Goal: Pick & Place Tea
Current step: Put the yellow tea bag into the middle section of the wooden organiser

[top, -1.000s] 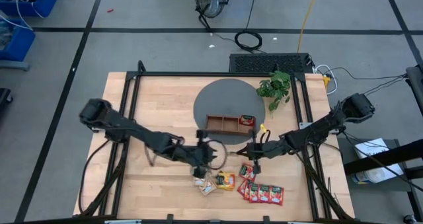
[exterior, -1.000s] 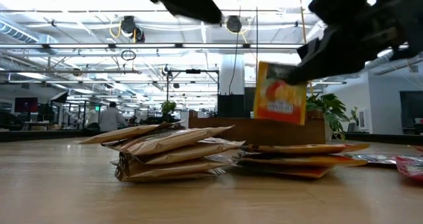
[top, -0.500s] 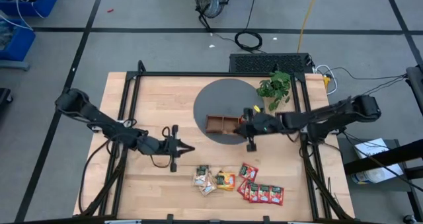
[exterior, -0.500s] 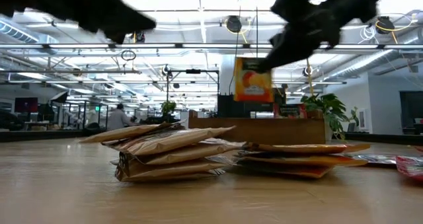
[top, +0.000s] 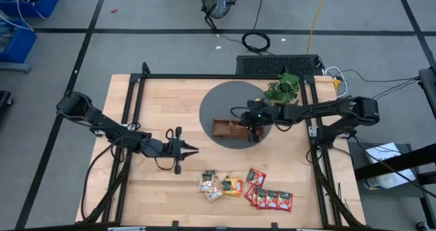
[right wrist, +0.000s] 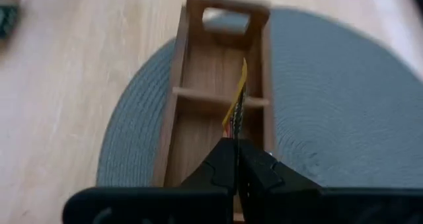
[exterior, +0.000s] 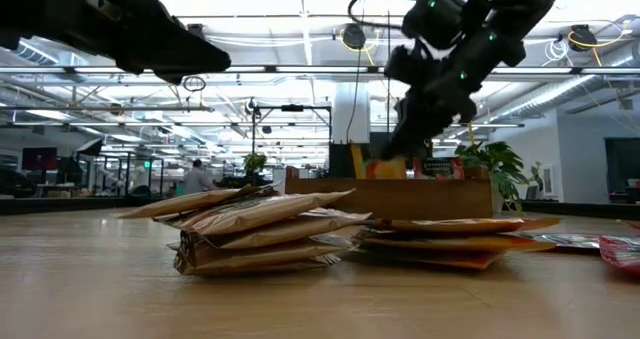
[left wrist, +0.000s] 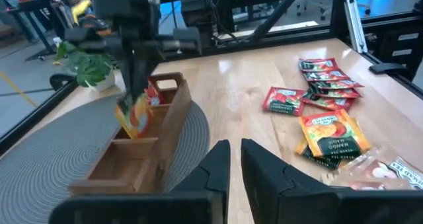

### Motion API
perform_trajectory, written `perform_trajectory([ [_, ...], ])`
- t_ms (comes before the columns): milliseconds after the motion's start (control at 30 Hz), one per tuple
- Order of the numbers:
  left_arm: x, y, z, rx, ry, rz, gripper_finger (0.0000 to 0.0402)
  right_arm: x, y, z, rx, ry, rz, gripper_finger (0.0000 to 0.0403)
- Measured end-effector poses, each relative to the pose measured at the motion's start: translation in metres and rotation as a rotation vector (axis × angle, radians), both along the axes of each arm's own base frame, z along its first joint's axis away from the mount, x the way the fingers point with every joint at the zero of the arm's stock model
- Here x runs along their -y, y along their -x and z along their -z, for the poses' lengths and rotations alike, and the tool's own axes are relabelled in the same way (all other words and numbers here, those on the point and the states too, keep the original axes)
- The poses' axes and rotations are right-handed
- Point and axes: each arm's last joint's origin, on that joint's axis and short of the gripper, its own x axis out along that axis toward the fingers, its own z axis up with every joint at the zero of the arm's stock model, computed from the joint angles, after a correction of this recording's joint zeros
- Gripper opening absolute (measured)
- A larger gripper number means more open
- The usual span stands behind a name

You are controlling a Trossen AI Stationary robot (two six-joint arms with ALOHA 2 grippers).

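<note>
Right pincer [top: 253, 127] clamped on orange sachet [left wrist: 134, 113], edge-down over middle compartment of wooden tray [top: 223, 127]. Best lowered straight, clear of dividers, before release. Left pincer [top: 193, 149] near-closed, empty, mid-desk.

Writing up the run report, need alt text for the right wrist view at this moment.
The right pincer, shut on an orange tea sachet held edge-on, hangs over the middle compartment of a wooden three-compartment tray. The tray sits on a round grey mat on a light wooden table.
</note>
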Motion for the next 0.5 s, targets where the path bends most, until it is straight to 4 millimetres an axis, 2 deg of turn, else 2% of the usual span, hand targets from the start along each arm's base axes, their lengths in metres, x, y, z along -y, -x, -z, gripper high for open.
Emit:
perform_trajectory([
  [167, 0.000, 0.000, -0.001, 0.007, 0.004, -0.002, 0.0046, 0.001, -0.005, 0.014, -0.041, -0.002, 0.005, 0.0000],
  [333, 0.000, 0.000, -0.001, 0.010, 0.007, -0.002, 0.0046, 0.004, -0.005, 0.019, -0.071, 0.047, 0.068, 0.0000],
  [500, 0.000, 0.000, -0.001, 0.010, 0.007, -0.002, 0.0047, 0.005, -0.004, 0.020, -0.078, 0.057, 0.054, 0.0000],
])
